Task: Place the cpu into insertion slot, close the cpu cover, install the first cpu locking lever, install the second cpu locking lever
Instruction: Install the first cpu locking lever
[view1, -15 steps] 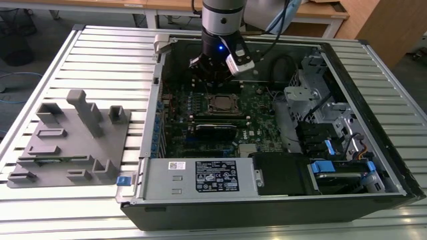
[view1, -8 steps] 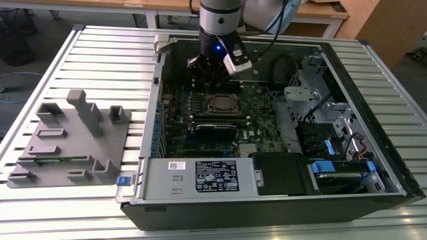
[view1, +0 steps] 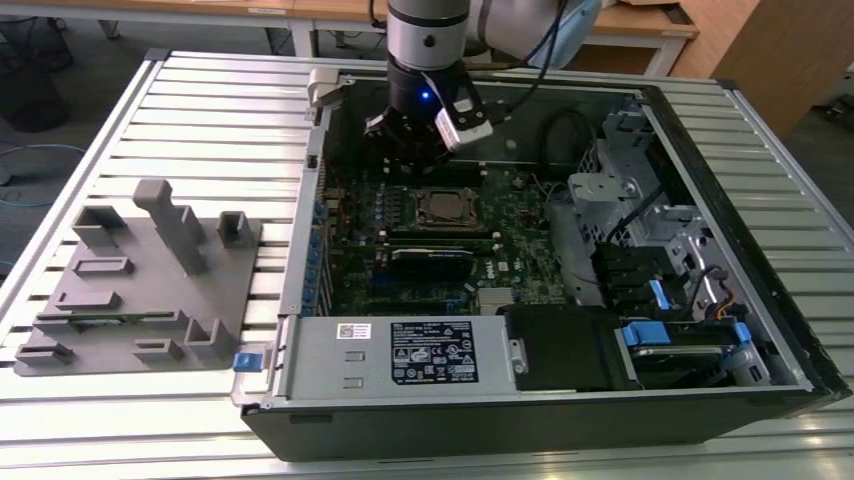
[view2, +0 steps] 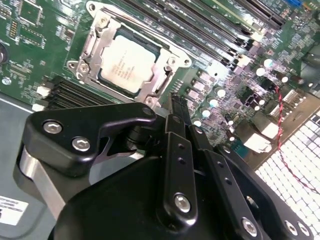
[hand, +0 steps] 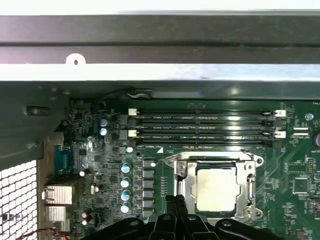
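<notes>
The cpu (view2: 127, 62) is a dull silver-grey and the cpu cover (view2: 89, 47) a brighter silver. The motherboard (view2: 45, 45) is green, the gripper (view2: 176, 102) matte black, and the worktop (view1: 200, 110) has pale ribbed slats.

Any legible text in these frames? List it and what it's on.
None reads clearly.
Power supply label: print too small.
White sticker beside it: too small.
cpu top: faint marking, blurred.
Motherboard silkscreen: too small.

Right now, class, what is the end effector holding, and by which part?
Nothing: the end effector is shut and empty, near the seated cpu.
</notes>
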